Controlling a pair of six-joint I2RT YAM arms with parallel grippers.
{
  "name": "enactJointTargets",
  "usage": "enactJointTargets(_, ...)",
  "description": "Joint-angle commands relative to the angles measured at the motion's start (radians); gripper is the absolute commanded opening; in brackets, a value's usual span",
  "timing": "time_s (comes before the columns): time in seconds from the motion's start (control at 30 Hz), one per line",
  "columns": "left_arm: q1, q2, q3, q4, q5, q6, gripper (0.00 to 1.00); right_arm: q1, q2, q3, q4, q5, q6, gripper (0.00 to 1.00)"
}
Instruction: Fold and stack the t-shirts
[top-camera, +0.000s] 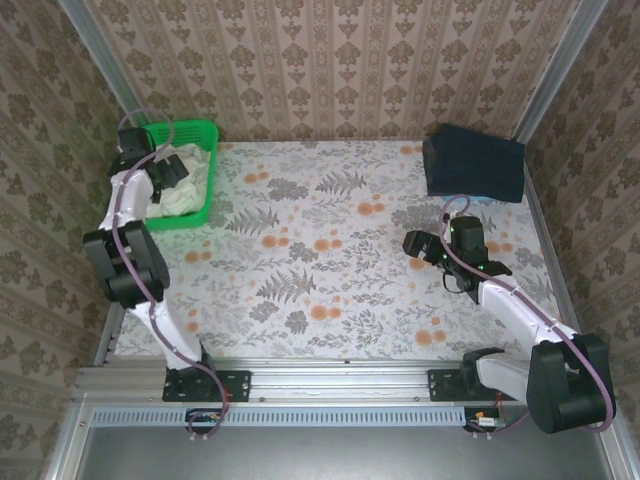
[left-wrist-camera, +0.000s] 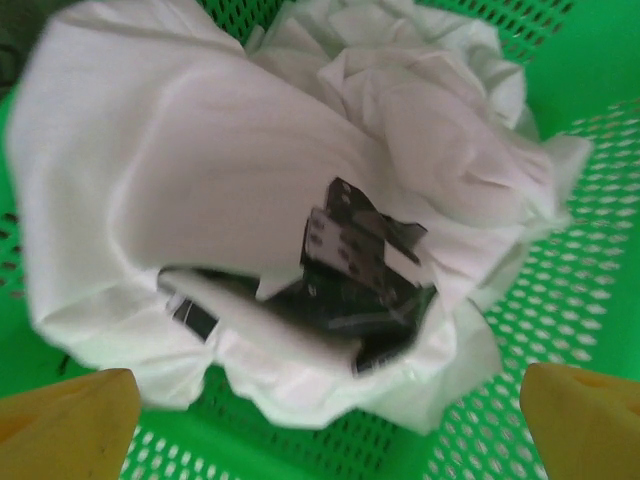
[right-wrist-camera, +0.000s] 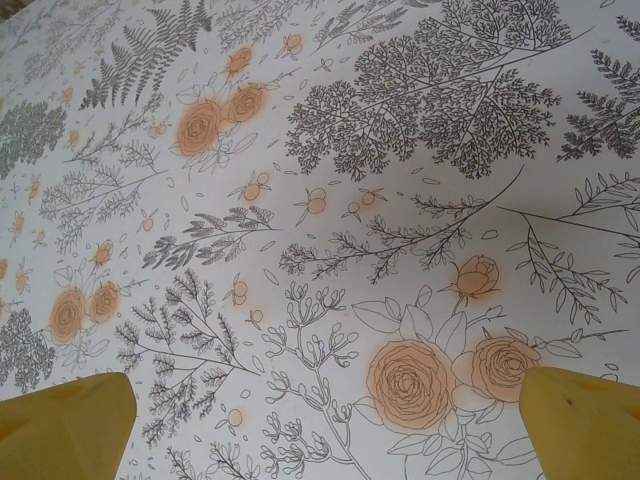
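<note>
Top view: crumpled off-white cotton t-shirts sit bunched in the green plastic mesh basket at the far-left corner, with the left gripper right over them, so that arm's way nearer

Left wrist: gripper wide open and empty, pile straight below, black chest print showing, no clear long axis

Right wrist: right gripper open, empty, over the floral surface

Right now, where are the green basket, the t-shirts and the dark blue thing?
green basket (top-camera: 185, 218), top external view, near wall.
t-shirts (left-wrist-camera: 200, 150), left wrist view, crumpled white cloth.
dark blue thing (top-camera: 473, 160), top external view, its middle.
</note>
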Motion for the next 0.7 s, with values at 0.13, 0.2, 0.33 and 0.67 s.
enactJointTargets(0.13, -0.003, 0.144, 0.127, -0.029, 0.001, -0.026, 0.93, 0.007, -0.026, 0.009, -0.006, -0.011, 0.001, 1.00)
enactJointTargets(0.2, -0.004, 0.169, 0.151, -0.029, 0.026, -0.027, 0.82, 0.007, -0.025, 0.013, -0.009, -0.011, 0.001, 1.00)
enactJointTargets(0.33, -0.011, 0.154, 0.160, -0.025, 0.055, -0.019, 0.44, 0.007, -0.025, 0.020, -0.017, -0.010, 0.001, 1.00)
enactJointTargets(0.67, -0.102, -0.253, 0.080, 0.023, -0.016, 0.076, 0.00, 0.009, -0.038, 0.037, -0.024, -0.044, 0.016, 1.00)
